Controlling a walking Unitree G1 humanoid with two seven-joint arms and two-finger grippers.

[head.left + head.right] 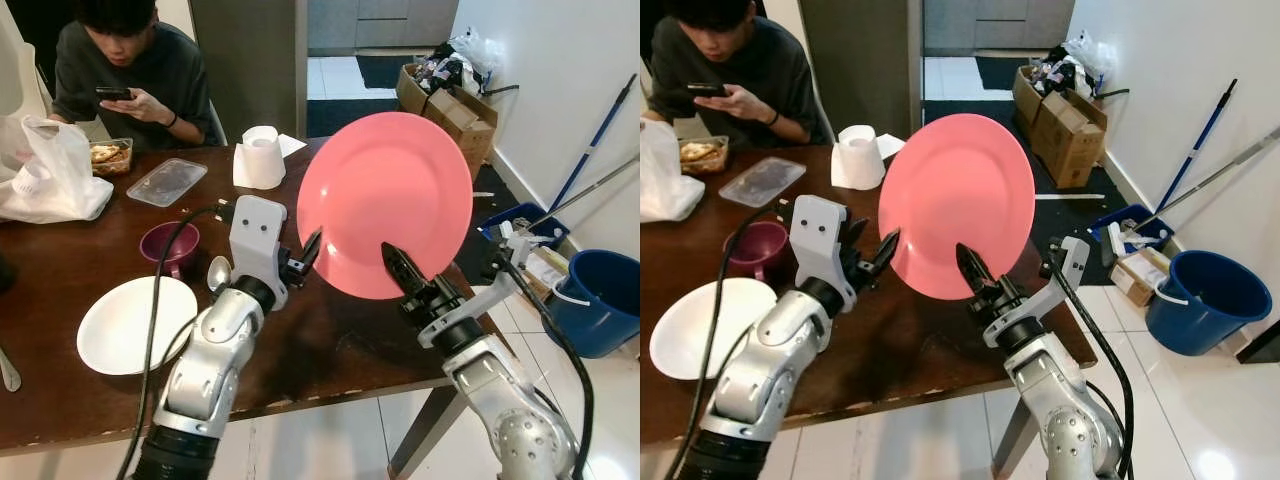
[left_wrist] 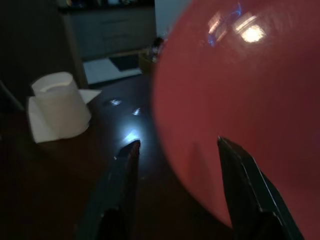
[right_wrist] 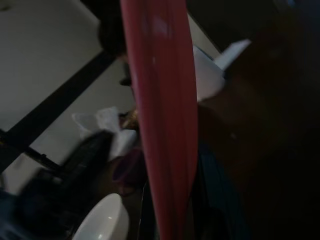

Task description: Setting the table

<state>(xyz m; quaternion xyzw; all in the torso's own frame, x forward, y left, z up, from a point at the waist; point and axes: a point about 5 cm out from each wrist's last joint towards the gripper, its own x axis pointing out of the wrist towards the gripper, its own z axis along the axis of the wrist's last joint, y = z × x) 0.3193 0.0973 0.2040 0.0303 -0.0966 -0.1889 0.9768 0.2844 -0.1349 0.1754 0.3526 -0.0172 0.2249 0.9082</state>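
Above the dark wooden worktop (image 1: 330, 350), the right gripper (image 1: 400, 268) pinches the lower rim of a pink plate (image 1: 385, 200), held upright on edge clear of the surface. Left gripper (image 1: 305, 255): jaws spread, one fingertip at the plate's left edge; contact cannot be confirmed. On the worktop lie a white plate (image 1: 135, 325), purple cup (image 1: 170, 245), spoon (image 1: 218, 272) and tissue roll (image 1: 260, 157). A seated person (image 1: 125, 65) holds a phone at the far side.

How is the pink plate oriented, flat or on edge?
On edge: the pink plate stands upright above the table, pinched by the right tool.
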